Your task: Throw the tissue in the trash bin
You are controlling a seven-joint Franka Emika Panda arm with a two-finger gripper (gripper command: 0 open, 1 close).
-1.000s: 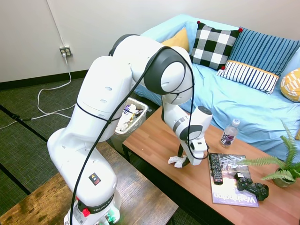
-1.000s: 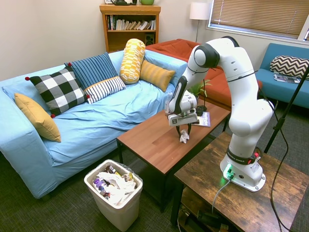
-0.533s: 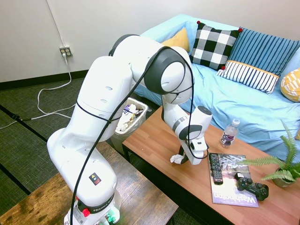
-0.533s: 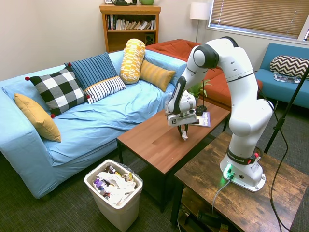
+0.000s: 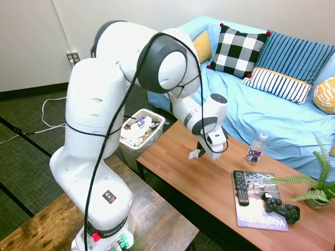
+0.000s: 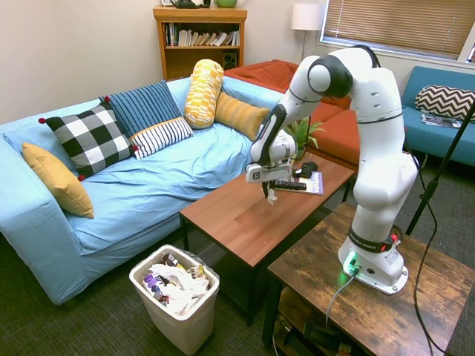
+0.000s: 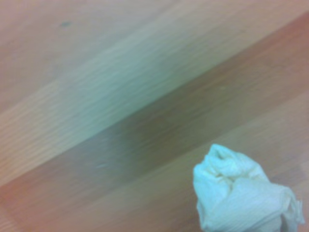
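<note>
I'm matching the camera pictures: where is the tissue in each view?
First exterior view: tissue hangs at the gripper, centre, above the coffee table.
Second exterior view: tissue centre, under the gripper.
Wrist view: tissue, lower right.
Shared landmark: the coffee table.

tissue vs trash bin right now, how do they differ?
The tissue is a small crumpled wad; the trash bin is a much larger, rigid, tapered box.
The tissue hangs above the coffee table, pinched in the gripper; the trash bin stands on the floor beside the table.
The tissue is plain white; the trash bin holds mixed, colourful rubbish.
Both look whitish.
</note>
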